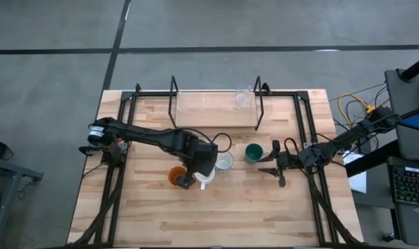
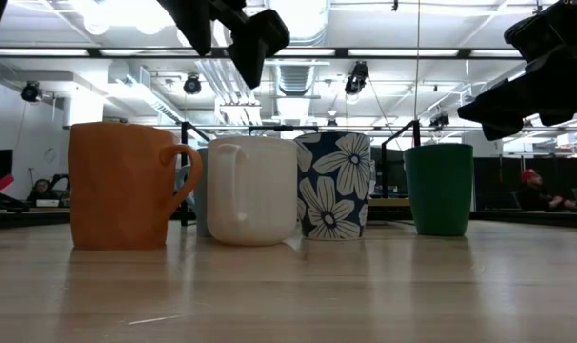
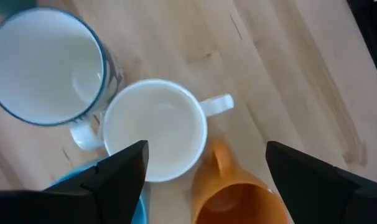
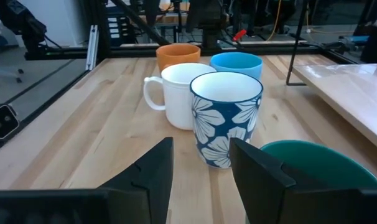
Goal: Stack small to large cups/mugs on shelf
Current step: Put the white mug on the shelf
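Inspection from the counter (image 1: 216, 214) side. Four mugs stand bunched near the centre: the orange mug (image 2: 122, 186), the white mug (image 3: 154, 137), the light blue cup (image 4: 236, 64) and the flowered mug (image 4: 226, 115), blue with white blossoms. All are upright; the white and flowered ones appear to touch or nearly so. The dark green cup (image 2: 439, 188) stands alone, at about three o'clock from the cluster. The clear glass (image 1: 241, 98) sits on the shelf (image 1: 209, 111), toward its right end, at twelve o'clock from the group.

The left pincer (image 3: 204, 171) hangs directly above the white mug, fingers spread wide and holding nothing. The right pincer (image 4: 201, 165) is low beside the green cup, fingers apart, also empty.

Handling assessment: the mugs look like glazed ceramic, stiff, moderately heavy, smooth enough to slip, and liable to chip if knocked together. The white mug's handle points away from the flowered mug and lies close to the orange mug. The soundest hold appears to be across the rim wall, one finger inside and one outside, on the side clear of its neighbours. Crowding is the main risk: spread fingers descending may nudge the orange or flowered mug.
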Motion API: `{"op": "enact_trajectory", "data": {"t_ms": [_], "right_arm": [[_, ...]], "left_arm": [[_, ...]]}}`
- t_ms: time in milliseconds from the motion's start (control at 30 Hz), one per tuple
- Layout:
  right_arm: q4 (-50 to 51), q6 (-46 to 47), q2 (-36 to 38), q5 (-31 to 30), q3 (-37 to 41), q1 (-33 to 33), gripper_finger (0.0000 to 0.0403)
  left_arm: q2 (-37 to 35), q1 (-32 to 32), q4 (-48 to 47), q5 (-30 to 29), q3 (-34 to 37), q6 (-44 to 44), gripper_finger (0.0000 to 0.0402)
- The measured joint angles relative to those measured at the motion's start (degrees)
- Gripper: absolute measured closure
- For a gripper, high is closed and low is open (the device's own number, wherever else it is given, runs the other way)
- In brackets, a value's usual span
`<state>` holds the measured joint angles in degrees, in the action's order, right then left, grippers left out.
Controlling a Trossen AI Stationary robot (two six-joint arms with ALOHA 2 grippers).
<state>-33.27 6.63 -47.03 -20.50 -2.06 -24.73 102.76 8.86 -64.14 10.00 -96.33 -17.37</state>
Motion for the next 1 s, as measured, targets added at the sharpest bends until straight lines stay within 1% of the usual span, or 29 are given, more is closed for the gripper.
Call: {"op": "enact_trajectory", "data": {"t_ms": [233, 467, 700, 833, 1000], "right_arm": [[-0.1, 0.0, 0.0, 0.2, 0.0, 0.0, 0.0252], [-0.5, -0.2, 0.0, 2.7, 0.0, 0.0, 0.0252], [-1.6, -0.7, 0.0, 2.7, 0.0, 0.0, 0.0252], [-1.6, -0.7, 0.0, 2.7, 0.0, 0.0, 0.0252], [-1.5, -0.9, 0.0, 2.8, 0.0, 0.0, 0.0252]], "left_arm": [[2.1, 0.5, -0.4, -0.1, 0.2, -1.0, 0.0096], [4.9, 0.6, -1.6, -1.5, 0.2, -1.5, 0.0142], [5.3, 0.6, -1.2, -1.5, 0.1, -2.6, 0.018], [5.2, 0.6, -0.4, -3.3, 0.1, -4.0, 0.0185], [5.6, 0.7, -0.2, -3.3, 0.1, -4.7, 0.0185]]}}
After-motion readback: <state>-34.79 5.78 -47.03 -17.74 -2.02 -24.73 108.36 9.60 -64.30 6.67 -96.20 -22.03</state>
